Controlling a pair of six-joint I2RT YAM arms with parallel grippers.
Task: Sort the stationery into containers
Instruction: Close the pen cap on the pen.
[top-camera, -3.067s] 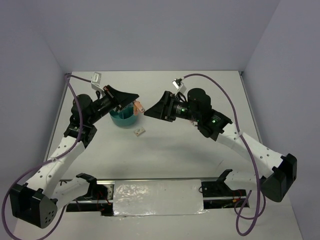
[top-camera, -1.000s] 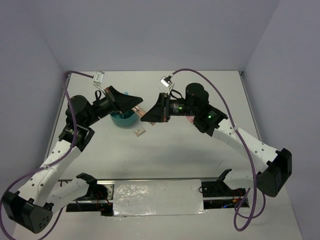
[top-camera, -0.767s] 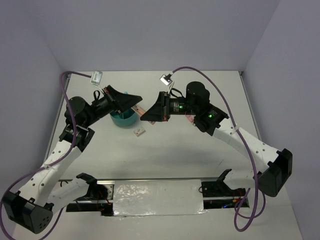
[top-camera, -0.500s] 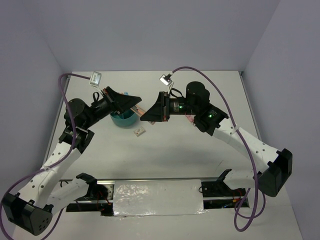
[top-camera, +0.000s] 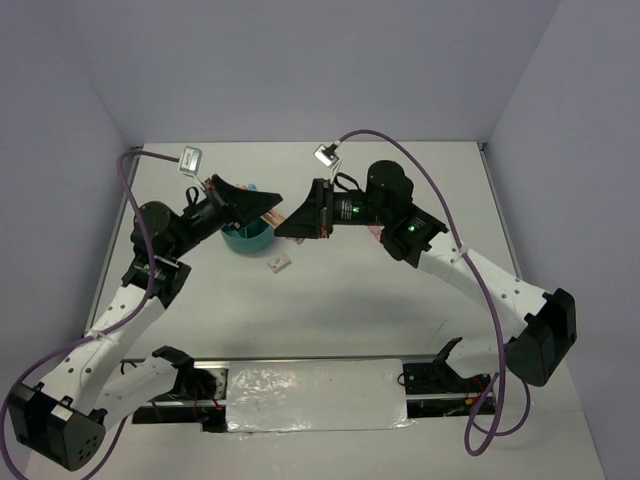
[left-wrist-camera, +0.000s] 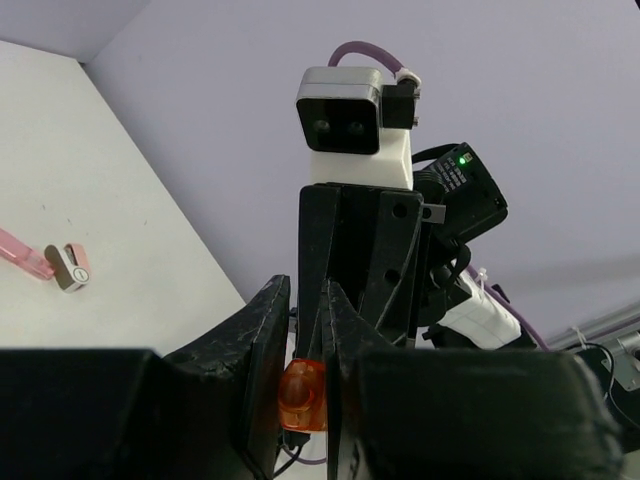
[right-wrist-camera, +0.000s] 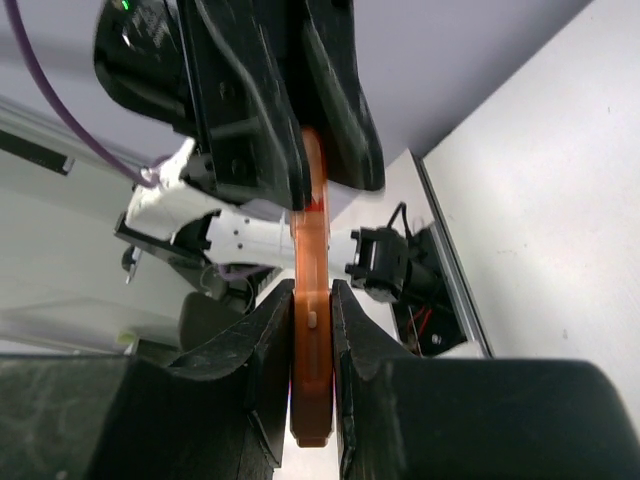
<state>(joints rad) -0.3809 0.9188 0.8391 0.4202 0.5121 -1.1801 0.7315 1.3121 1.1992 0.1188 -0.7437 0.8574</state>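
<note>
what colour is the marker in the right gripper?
Orange. The marker shows best in the right wrist view.

No writing, brand, number or sign can be read in any view. The small pale piece (top-camera: 278, 264) on the surface (top-camera: 350, 300), just beside the teal organizer (top-camera: 247, 238), is too small to tell any marking.

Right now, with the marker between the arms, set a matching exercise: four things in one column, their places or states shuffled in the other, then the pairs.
1 marker
2 organizer
3 tan piece
4 pink pen

a lying beside a small cap
b teal, upright on the table
c clamped by left gripper and right gripper
d lying at the organizer's near side

Pairs: 1c, 2b, 3d, 4a
</note>
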